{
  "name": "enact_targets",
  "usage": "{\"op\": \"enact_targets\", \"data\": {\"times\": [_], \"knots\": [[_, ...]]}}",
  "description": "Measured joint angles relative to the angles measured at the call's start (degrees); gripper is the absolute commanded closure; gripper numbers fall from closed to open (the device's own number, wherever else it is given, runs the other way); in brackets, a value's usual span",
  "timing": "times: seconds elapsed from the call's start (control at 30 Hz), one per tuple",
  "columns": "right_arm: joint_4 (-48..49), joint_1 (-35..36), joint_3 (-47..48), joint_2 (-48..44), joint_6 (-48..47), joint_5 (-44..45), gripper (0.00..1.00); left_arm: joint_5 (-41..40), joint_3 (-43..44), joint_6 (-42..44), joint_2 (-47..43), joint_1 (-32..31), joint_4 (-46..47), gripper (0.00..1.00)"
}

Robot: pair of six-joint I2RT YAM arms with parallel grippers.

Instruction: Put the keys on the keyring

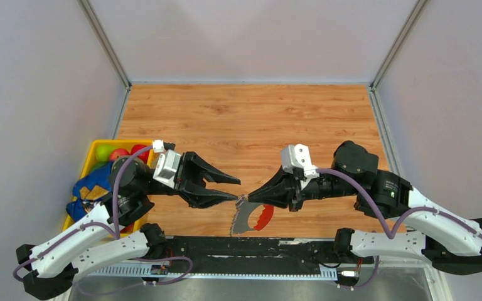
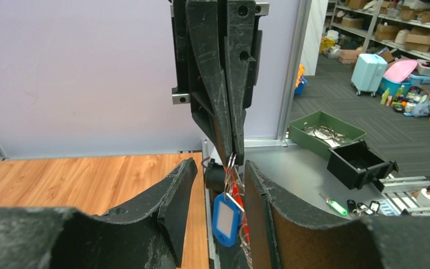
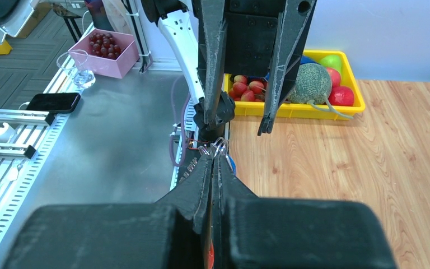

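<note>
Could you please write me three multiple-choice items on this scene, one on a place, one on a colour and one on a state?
1. Where is the keyring? A lying flat, untouched; B hanging at the tip of the right tool; C out of view.
2. What colour is the small plastic tag? A green; B blue; C black.
3. How is the left tool? A open; B shut on the tag; C out of view.

B: in the top view the keyring dangles below the right tool's shut tip.
B: the left wrist view shows the tag is blue.
A: the left tool's fingers are spread apart.
</note>
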Motion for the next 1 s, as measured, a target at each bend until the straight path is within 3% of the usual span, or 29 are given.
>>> {"op": "enact_targets", "data": {"times": [1.0], "knots": [[1.1,0.0,0.4,0.5,0.3,-0.4,1.00,2.7,0.0,-1.2,2.2,0.0,1.1,0.67]]}}
